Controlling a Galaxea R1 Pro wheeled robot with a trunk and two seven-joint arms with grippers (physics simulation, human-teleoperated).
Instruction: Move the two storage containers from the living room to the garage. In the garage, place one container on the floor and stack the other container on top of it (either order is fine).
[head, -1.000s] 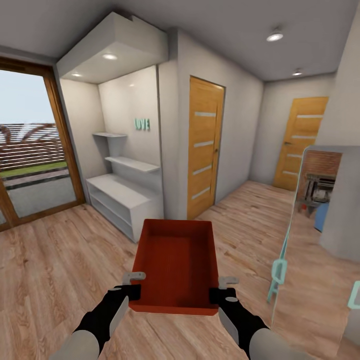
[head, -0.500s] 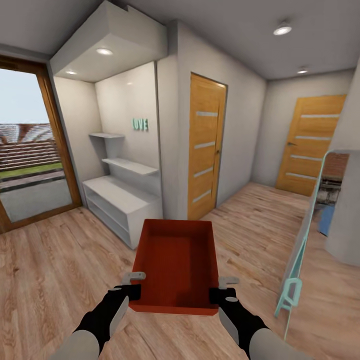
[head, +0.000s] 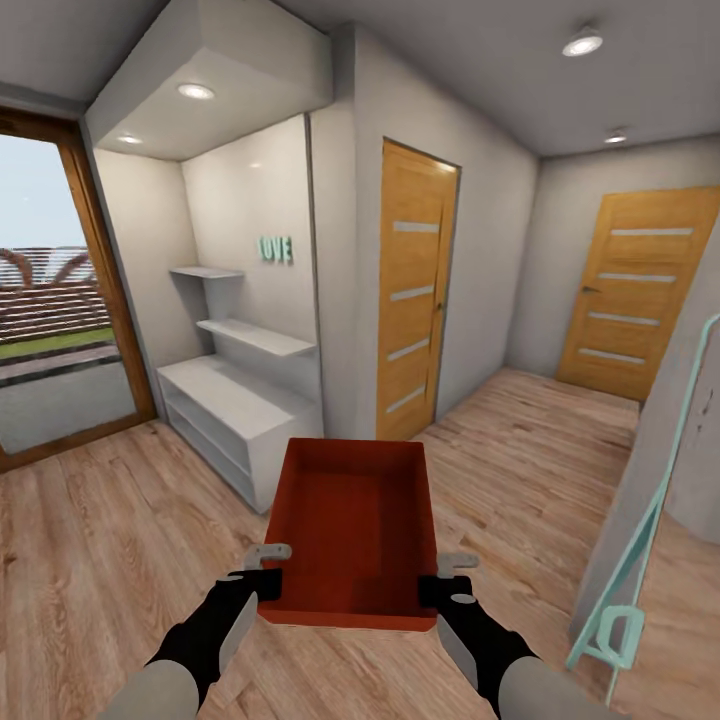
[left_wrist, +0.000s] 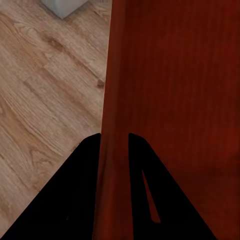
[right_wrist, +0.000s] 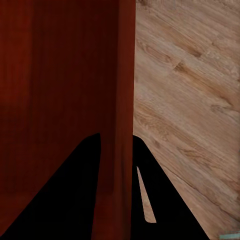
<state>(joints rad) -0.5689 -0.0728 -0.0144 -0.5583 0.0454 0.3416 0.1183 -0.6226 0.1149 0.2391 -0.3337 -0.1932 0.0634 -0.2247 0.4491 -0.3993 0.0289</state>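
An orange-red storage container (head: 352, 525) hangs level in front of me above light wood planks, its open top empty. My left gripper (head: 266, 566) is shut on its left wall, and my right gripper (head: 443, 577) is shut on its right wall. In the left wrist view the black fingers (left_wrist: 82, 175) straddle the container's wall (left_wrist: 115, 100). The right wrist view shows the same grip, fingers (right_wrist: 82, 175) either side of the wall (right_wrist: 126, 75). I am in a hallway with a wood-plank floor; the garage is out of view.
A white shelf unit (head: 235, 405) stands in a niche ahead to the left. A wooden door (head: 415, 290) is just right of it, another door (head: 640, 295) at the far right. A wood-framed glass door (head: 55, 300) is at left. A grey wall with a teal frame (head: 630, 570) is close at right.
The whole view has shifted as I move forward and turn slightly: the shelf and doors have grown nearer, the mirror-like panel at right slid partly out of sight. Both grippers keep the container as before.
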